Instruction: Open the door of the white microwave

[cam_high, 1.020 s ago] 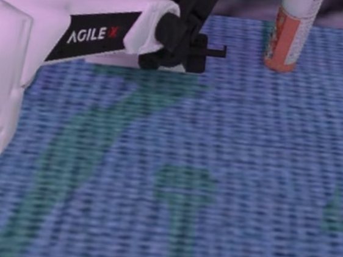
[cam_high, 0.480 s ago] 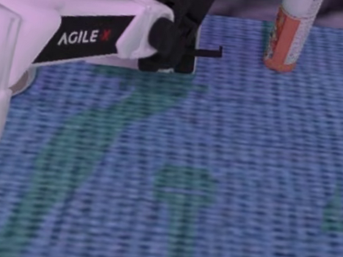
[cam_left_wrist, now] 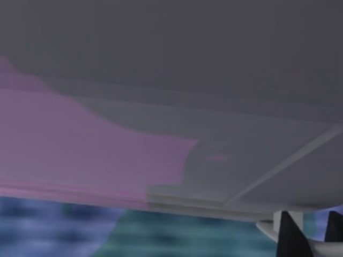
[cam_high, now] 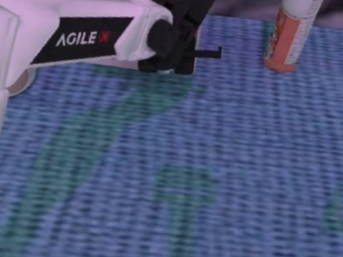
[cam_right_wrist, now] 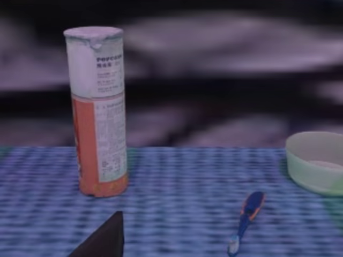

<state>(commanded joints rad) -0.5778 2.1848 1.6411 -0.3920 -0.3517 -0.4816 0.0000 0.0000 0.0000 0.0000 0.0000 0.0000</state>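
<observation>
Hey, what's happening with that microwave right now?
Left claw up against the white microwave; door state unclear. Right arm out of top view. Nothing seen blocking.

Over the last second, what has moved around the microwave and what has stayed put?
The left arm has drawn back toward the top view's left, and its gripper has shifted left and slightly toward the near edge, close against the white microwave, which fills the left wrist view. Whether the door has swung, I cannot tell. The orange and white can and the blue mat have not moved.
</observation>
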